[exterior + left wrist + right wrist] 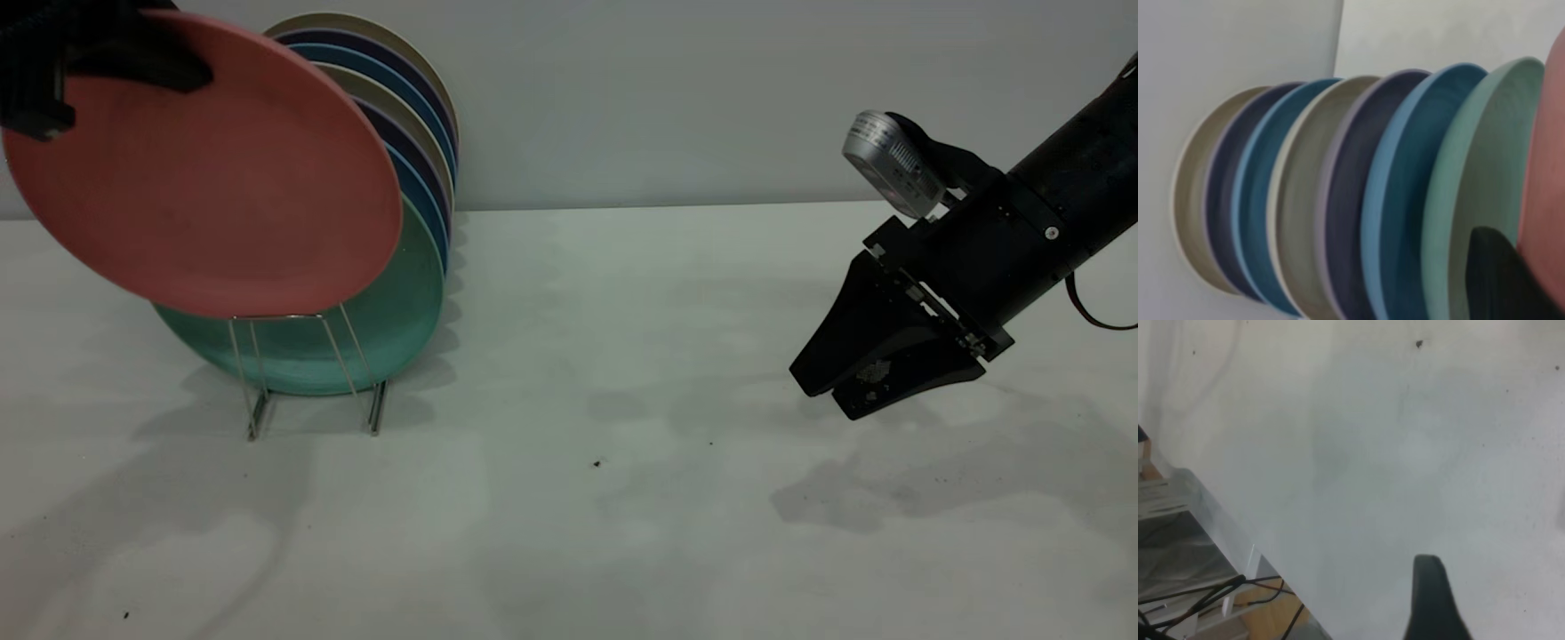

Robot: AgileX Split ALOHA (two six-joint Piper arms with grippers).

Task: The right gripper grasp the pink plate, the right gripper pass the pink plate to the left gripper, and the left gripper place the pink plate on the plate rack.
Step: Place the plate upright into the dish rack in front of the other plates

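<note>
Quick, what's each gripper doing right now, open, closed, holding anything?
Left gripper: shut on the round salmon-pink plastic plate, held tilted above the silver wire plate rack.
Right gripper: holding nothing, low over the white table; open or shut cannot be told.

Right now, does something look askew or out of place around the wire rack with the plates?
Only the round salmon-pink plate: the left gripper holds it by its upper rim, tilted in front of the teal-green plate, not seated in the silver wire plate rack. The racked plates stand evenly. The right gripper hangs apart, holding nothing.
</note>
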